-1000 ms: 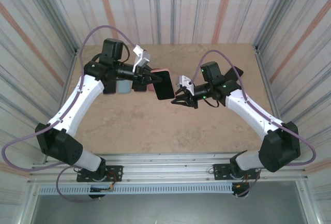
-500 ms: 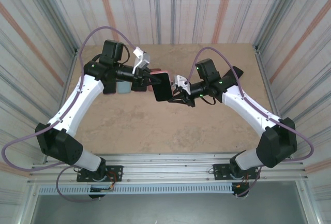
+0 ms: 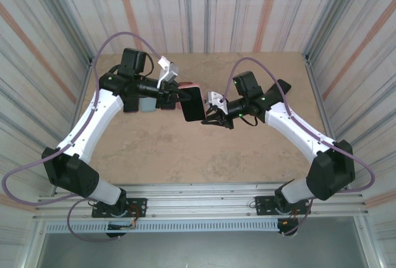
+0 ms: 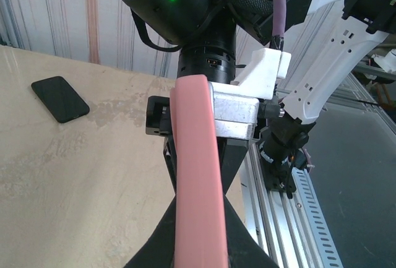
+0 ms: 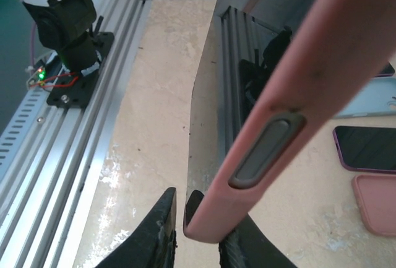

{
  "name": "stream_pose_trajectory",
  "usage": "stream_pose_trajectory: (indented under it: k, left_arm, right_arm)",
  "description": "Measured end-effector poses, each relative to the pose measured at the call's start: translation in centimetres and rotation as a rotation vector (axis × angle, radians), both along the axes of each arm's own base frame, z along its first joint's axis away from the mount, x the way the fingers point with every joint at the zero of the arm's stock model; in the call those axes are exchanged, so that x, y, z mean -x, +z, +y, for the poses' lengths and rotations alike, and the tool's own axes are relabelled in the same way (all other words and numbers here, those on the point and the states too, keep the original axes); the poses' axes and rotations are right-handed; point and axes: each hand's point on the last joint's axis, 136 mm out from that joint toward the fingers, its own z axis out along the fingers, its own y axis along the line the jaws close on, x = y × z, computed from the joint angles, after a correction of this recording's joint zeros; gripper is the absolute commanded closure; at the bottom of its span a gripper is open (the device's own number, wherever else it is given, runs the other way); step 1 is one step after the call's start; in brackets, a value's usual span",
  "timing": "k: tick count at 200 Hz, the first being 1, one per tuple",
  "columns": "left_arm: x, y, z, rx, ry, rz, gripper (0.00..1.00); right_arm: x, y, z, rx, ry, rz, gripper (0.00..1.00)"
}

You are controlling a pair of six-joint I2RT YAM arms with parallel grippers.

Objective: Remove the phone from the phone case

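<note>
Since the right gripper (image 3: 211,115) has been brought in from close by over the last second, the phone (image 3: 195,104) is now met at both ends. It is held in the air above the middle of the table (image 3: 185,156), not yet freed from the pink phone case (image 5: 278,107), whose other end is clamped in the closed left gripper (image 3: 175,98). The right jaws have been narrowed about the case's free corner; whether it is truly pinched cannot be told. Peeling can probably be started there.
</note>
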Motion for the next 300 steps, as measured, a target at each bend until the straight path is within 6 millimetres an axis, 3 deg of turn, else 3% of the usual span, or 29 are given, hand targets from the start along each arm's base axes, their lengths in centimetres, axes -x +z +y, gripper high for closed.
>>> stream_pose_trajectory:
  k: [24,102,181,300]
  left_arm:
    - [0.1,0.0,0.0,0.001,-0.002,0.007,1.0]
    - [0.5,-0.2,0.3,-0.006,-0.006,0.036,1.0]
    - [1.5,1.1,0.4,0.048,-0.066,0.03,1.0]
    - [2.1,0.7,0.5,0.031,-0.071,0.065,1.0]
  right_arm:
    - [-0.1,-0.1,0.1,0.002,0.001,0.003,0.87]
    - [0.4,-0.4,0.5,0.03,0.012,-0.004,0.89]
    - [1.3,1.2,0.3,0.074,-0.016,-0.139,0.9]
    - [0.9,0.5,0.4,0.138,-0.02,-0.3,0.9]
